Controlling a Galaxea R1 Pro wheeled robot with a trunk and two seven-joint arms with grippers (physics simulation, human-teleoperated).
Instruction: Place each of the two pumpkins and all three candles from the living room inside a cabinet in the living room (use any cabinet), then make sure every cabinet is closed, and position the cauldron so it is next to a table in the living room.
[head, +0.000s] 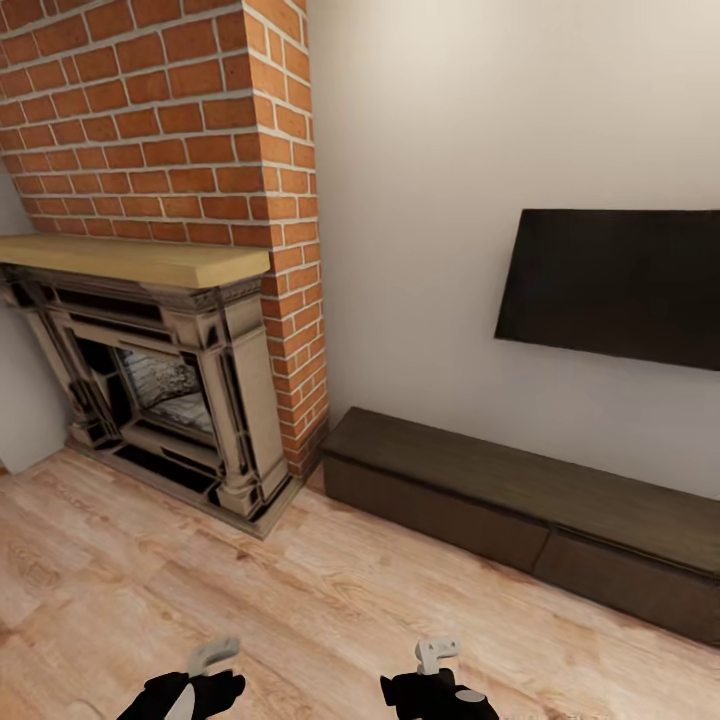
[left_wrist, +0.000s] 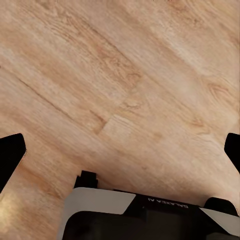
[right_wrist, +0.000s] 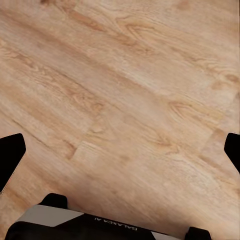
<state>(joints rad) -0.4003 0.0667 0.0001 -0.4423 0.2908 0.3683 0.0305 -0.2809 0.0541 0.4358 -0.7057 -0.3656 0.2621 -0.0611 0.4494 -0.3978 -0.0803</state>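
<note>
The long low dark-brown cabinet stands against the white wall under the TV, and both visible drawer fronts are flush and closed. The pumpkins, candles, cauldron and table are out of view. My left gripper and right gripper hang low at the near edge of the head view, over bare wood floor and well short of the cabinet. In the wrist views the left gripper and right gripper have their black fingertips spread wide apart, with only floor planks between them.
A red-brick column with a cream and black fireplace and a wooden mantel fills the left. A black TV hangs on the wall. Light wood floor stretches between me and the cabinet.
</note>
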